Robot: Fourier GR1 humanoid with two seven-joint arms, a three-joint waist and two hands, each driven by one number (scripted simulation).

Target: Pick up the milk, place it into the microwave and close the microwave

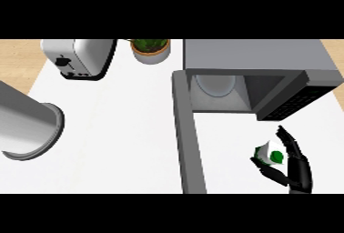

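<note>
Milk carton [271,154] is between the right hand's open fingers, just below the open microwave [255,59].

Silver toaster [80,58] beside potted plant [150,49] at counter's [121,136] back; steel pot [27,123] far left.

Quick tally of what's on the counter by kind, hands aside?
Appliances: 2, toaster and microwave, its door open
Plants: 1, potted plant
Cartons: 1, milk carton, between the right hand's open fingers
Metal pots: 1, grey cylinder at the left
Total: 5
</note>
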